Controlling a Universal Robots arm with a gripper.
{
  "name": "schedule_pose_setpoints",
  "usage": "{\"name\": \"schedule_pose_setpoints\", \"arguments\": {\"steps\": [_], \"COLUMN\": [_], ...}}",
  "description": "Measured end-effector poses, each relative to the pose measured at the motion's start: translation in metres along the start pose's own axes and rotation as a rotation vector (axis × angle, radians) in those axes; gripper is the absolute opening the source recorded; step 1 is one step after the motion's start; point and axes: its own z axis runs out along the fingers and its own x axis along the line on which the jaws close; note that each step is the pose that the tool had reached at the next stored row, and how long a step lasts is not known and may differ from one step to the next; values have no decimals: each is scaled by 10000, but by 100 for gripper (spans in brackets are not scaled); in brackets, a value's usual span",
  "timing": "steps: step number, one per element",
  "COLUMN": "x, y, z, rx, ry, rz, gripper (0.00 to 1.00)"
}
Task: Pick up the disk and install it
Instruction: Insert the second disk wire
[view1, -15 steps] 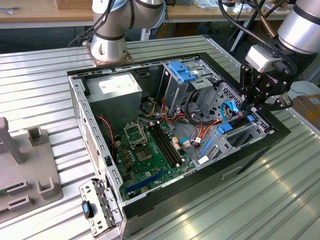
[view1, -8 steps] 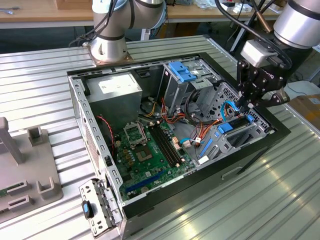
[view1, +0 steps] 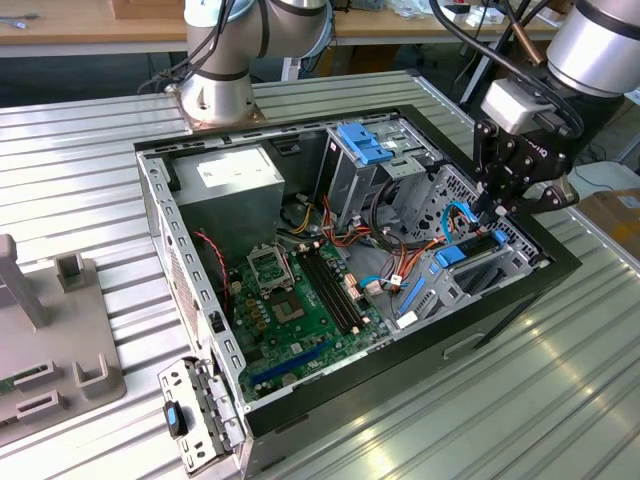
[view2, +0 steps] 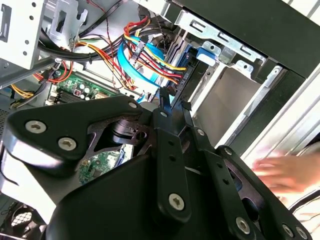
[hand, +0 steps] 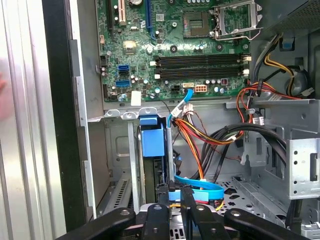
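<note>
One gripper (view1: 487, 212) hangs inside an open computer case (view1: 150, 200), low over the drive bay so it can reach the slot. It is slightly open. The disk (hand: 151, 140) stands on edge in that slot, just beside the gripper. Cables (hand: 200, 135) and the motherboard (hand: 200, 65) lie beyond. A person's hand (view2: 285, 170) is near, outside the case.

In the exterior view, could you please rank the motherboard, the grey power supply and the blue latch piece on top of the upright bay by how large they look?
1. Motherboard, the largest.
2. Power supply, clearly smaller in area, though it sits farther from the camera.
3. Blue latch piece, by far the smallest.
</note>
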Motion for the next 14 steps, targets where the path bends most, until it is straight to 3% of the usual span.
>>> {"name": "schedule_pose_setpoints", "arguments": {"steps": [12, 14], "x": [-9, -9], "y": [-33, -40], "z": [7, 36], "rx": [0, -1], "ry": [1, 0], "rz": [-6, -9], "gripper": [24, 24]}}
